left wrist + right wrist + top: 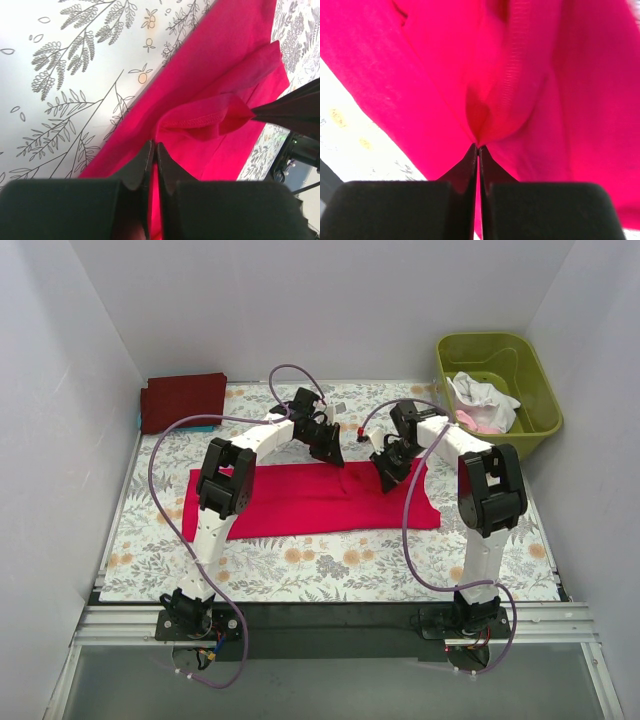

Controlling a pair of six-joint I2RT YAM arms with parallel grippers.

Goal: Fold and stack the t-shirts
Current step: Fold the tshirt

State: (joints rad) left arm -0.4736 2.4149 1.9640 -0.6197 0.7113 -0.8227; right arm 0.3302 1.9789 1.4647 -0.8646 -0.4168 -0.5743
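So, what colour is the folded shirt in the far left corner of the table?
Dark maroon; the folded shirt shows best in the top external view.

Overhead view now: bright, even light, only soft faint shadows. Left wrist: tabletop (75,100) beyond the left end effector (154,150) glares near-white. Right wrist: crimson t-shirt (545,75) above the right end effector (478,150) blurred, oversaturated.

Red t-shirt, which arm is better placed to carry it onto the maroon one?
Left, probably: the maroon shirt lies at the far left corner, that arm's side. Both the left tool and right tool pinch the red t-shirt.
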